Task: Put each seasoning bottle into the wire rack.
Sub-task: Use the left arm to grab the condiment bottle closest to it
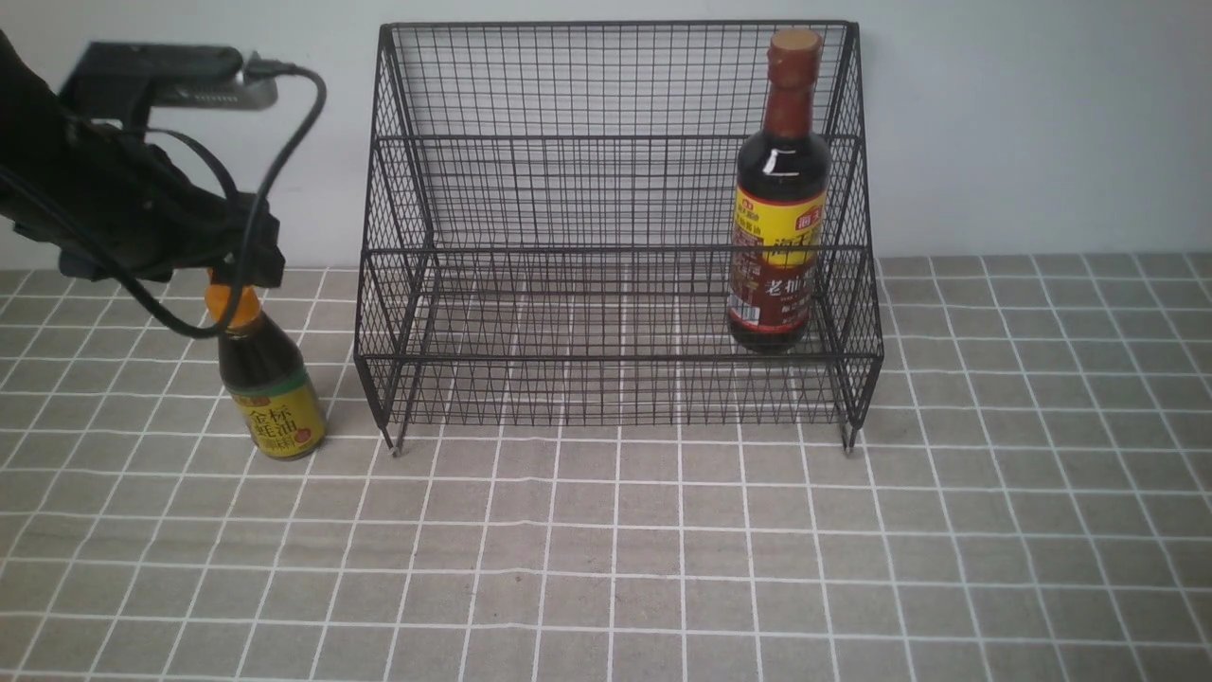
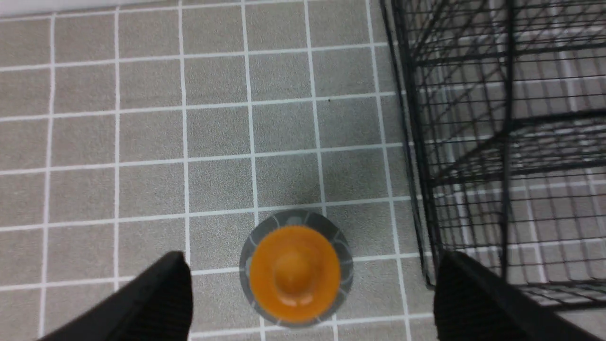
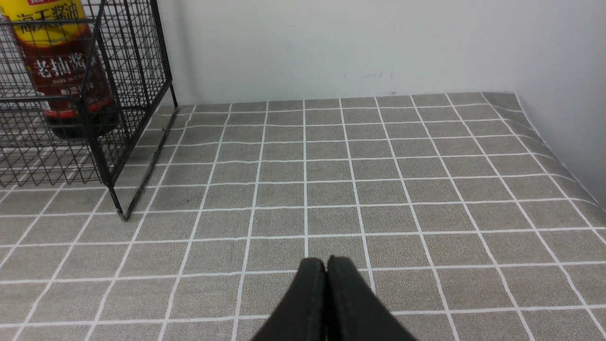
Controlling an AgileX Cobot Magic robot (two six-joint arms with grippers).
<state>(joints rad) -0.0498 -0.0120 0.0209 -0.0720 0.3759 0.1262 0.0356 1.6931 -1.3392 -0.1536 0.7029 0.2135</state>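
Note:
The short squat seasoning bottle (image 1: 270, 398) with the orange cap stands upright on the tiled cloth, just left of the wire rack (image 1: 615, 358). My left gripper (image 1: 237, 277) hangs directly over its cap, open. In the left wrist view the orange cap (image 2: 294, 272) sits between the two wide-apart fingers (image 2: 161, 293), touching neither; the left gripper (image 2: 312, 259) holds nothing. The taller seasoning bottle (image 1: 778, 218) stands upright at the right end of the rack's lower tier. My right gripper (image 3: 326, 261) is shut and empty above bare cloth, right of the rack (image 3: 102, 142); the front view does not show it.
The rack's left wall (image 2: 506, 142) stands close beside the squat bottle. A white wall runs right behind the rack. The cloth's right edge curls up against a side wall (image 3: 568, 71).

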